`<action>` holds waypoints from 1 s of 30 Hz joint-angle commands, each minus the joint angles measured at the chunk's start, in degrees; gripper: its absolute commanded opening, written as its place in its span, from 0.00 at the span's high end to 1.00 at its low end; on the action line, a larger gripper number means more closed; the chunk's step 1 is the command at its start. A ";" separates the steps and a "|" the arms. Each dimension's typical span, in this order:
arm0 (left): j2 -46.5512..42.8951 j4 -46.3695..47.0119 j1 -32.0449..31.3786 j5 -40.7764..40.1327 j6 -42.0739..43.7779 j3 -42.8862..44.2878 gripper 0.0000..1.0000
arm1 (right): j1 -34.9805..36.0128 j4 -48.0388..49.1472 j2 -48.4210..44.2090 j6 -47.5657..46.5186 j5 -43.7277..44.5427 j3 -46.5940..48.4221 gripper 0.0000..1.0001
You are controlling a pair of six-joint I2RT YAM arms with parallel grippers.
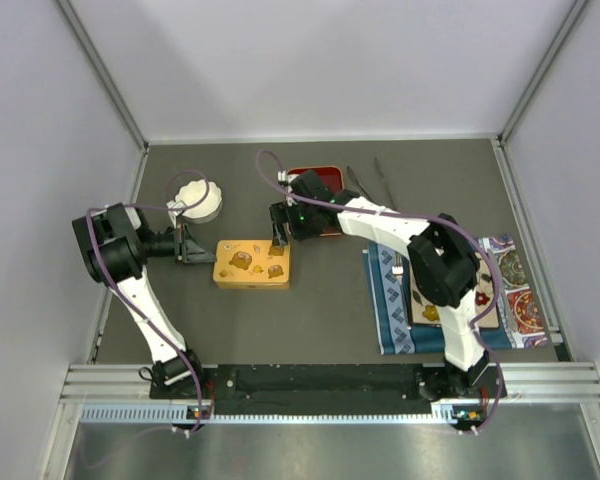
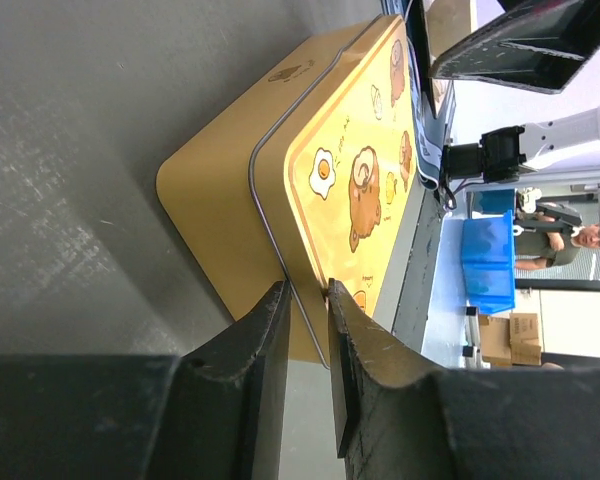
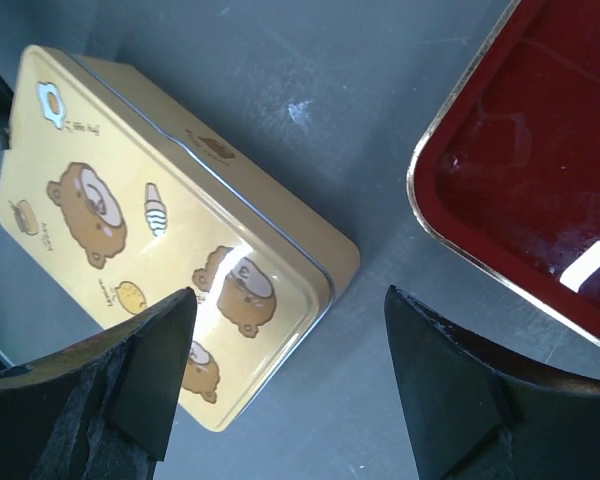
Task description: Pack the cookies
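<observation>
The left pincer (image 2: 308, 300), nearly closed, pinched the lid rim (image 2: 298, 292) of the yellow tin (image 2: 220, 170), probably to lift it. The right pincer (image 3: 285, 305) hung wide open and empty above. The cookies (image 1: 430, 313) lay well apart on the patterned cloth (image 1: 515, 290), mostly hidden.

The closed yellow tin (image 3: 160, 250), printed with bears, lies at left and centre of the frame on the grey table (image 3: 380, 100). A red tray (image 3: 540, 150) with a gold rim fills the upper right. The right gripper (image 3: 288, 300) stands wide apart at the bottom edge. Its left finger (image 3: 130, 380) overlaps the tin's lower edge.
</observation>
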 commanded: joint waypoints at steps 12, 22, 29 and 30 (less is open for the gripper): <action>-2.92 -9.02 -0.18 -1.40 1.64 0.53 0.74 | -1.84 3.73 2.67 0.13 -6.85 -0.31 0.24; -3.27 -9.02 -0.18 -1.49 1.55 0.45 0.75 | -2.89 6.10 5.13 1.01 -11.95 -1.89 0.26; -3.01 -9.02 -0.18 -1.93 1.81 0.36 0.75 | -3.07 8.38 6.54 1.01 -15.29 -2.68 0.30; -3.01 -9.02 -0.10 -1.93 1.90 0.27 0.75 | -3.07 8.65 6.72 1.18 -15.73 -2.94 0.32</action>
